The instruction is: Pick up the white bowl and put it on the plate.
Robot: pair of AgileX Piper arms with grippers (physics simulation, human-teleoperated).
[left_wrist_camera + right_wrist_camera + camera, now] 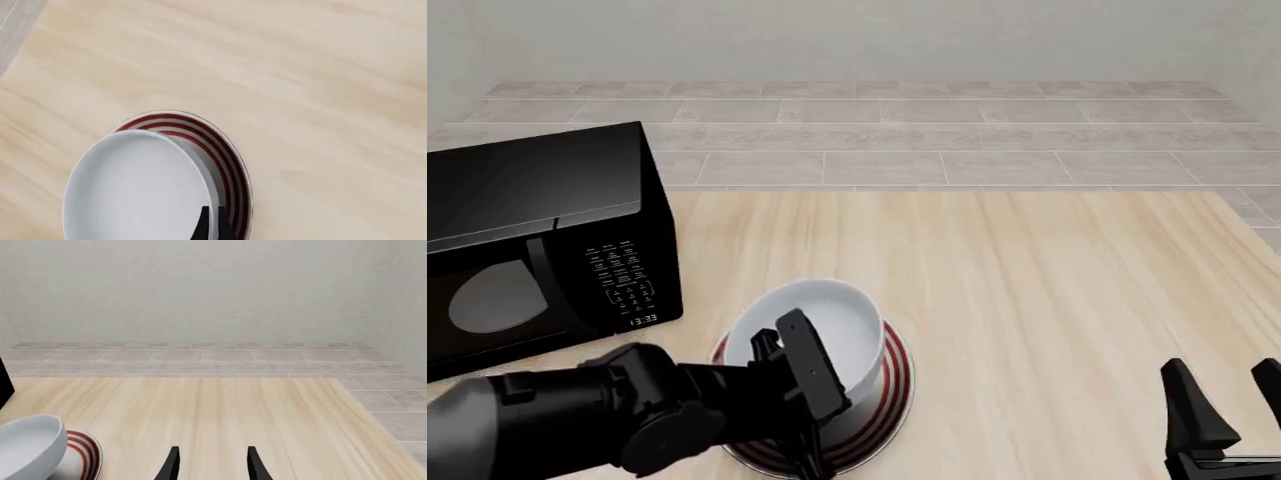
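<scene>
The white bowl point(827, 322) hangs tilted over the plate point(897, 385), which lies on the wooden table near its front edge. I cannot tell whether the bowl's base touches the plate. My left gripper point(782, 346) is shut on the bowl's near rim. In the left wrist view its black fingers point(212, 226) pinch the rim of the bowl point(133, 190), with the red-ringed plate point(228, 162) showing beyond it. My right gripper point(1228, 398) is open and empty at the front right. Its view point(210, 464) shows the bowl point(27, 445) and the plate point(85, 450) off to one side.
A black microwave point(541, 250) stands at the table's left, close to the bowl and my left arm. The wooden table point(1054, 290) ends at a tiled floor at the back and right.
</scene>
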